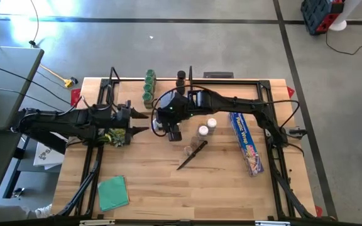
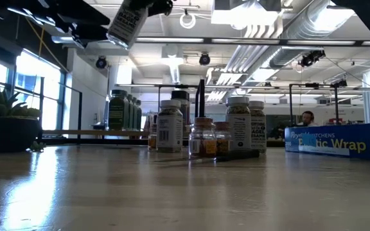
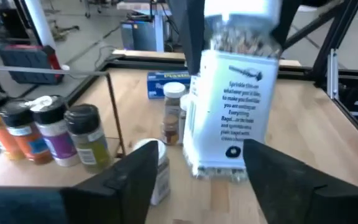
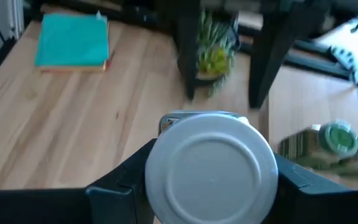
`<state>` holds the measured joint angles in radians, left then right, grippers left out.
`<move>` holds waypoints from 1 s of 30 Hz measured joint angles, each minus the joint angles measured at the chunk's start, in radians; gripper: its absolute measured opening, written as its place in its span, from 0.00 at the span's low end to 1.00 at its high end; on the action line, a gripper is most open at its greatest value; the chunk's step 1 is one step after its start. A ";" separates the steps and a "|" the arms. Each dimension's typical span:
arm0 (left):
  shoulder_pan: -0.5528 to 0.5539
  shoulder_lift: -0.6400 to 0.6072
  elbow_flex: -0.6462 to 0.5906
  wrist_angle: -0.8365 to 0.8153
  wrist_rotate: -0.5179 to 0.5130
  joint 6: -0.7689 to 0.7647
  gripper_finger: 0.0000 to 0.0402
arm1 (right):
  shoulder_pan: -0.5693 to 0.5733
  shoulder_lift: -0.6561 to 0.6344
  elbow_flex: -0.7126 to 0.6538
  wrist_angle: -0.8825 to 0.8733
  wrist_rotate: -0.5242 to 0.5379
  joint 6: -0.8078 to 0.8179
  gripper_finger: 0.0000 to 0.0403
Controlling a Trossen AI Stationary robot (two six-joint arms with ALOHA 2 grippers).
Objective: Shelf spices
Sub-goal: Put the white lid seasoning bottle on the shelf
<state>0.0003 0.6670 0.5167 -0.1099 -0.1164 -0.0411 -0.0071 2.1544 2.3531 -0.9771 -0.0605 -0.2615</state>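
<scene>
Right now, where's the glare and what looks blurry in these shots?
High view: bright glare washes the floor at upper left. Low view: windows reflect a sheen on the tabletop; the jar held overhead is soft. Left wrist view: that jar is smeared. Right wrist view: its white cap is sharp, the plant beyond blurred.

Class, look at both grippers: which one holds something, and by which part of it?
The right gripper holds a labelled spice jar by its white cap. The left gripper stands open just short of the jar.
</scene>
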 joint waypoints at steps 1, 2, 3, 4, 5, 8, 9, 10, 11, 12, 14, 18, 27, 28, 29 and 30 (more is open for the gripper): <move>-0.005 0.013 0.000 0.008 0.000 0.000 0.60 | 0.000 0.000 0.000 0.020 0.000 -0.001 0.46; -0.008 0.027 0.001 0.015 0.000 0.001 0.62 | 0.000 0.000 0.000 0.023 -0.001 -0.005 0.46; -0.012 0.037 0.001 0.019 0.005 0.001 0.63 | 0.000 0.000 0.000 0.025 -0.001 -0.009 0.46; -0.016 0.041 0.002 0.020 0.016 0.000 0.64 | 0.001 0.000 0.000 0.028 -0.001 -0.009 0.46; -0.020 0.041 0.002 0.018 0.027 0.000 0.65 | 0.002 0.000 0.000 0.031 0.000 -0.009 0.46; -0.035 0.014 0.002 -0.002 0.048 0.002 0.66 | 0.000 0.000 0.000 0.047 0.045 0.005 0.46; -0.038 0.003 0.001 -0.007 0.032 0.016 0.66 | -0.008 0.000 0.000 0.051 0.040 0.018 0.46; -0.039 -0.006 0.001 -0.008 0.026 0.024 0.66 | -0.012 0.000 0.001 0.055 0.041 0.023 0.46; -0.041 -0.010 0.001 -0.006 0.017 0.032 0.66 | -0.012 0.000 0.002 0.059 0.050 0.026 0.46; -0.044 -0.010 0.001 -0.003 0.013 0.036 0.66 | -0.011 0.000 0.002 0.059 0.051 0.027 0.46; -0.047 0.000 0.001 0.001 0.006 0.045 0.66 | -0.011 0.004 0.002 0.063 0.050 0.028 0.46; -0.046 0.039 0.001 0.028 -0.049 0.076 0.67 | -0.019 0.017 0.001 0.073 0.058 0.026 0.46; -0.047 0.147 0.001 0.138 -0.148 0.103 0.66 | -0.037 0.056 0.000 0.106 0.033 0.040 0.46; -0.050 0.155 0.001 0.141 -0.148 0.099 0.66 | -0.038 0.056 0.000 0.114 0.026 0.033 0.46; -0.050 0.159 0.002 0.141 -0.147 0.088 0.64 | -0.039 0.056 0.000 0.120 0.022 0.027 0.46; -0.050 0.162 0.002 0.133 -0.147 0.075 0.62 | -0.038 0.056 0.000 0.120 0.022 0.020 0.46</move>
<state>-0.0502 0.8290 0.5186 0.0228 -0.2634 0.0342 -0.0453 2.2105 2.3531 -0.8566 -0.0387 -0.2415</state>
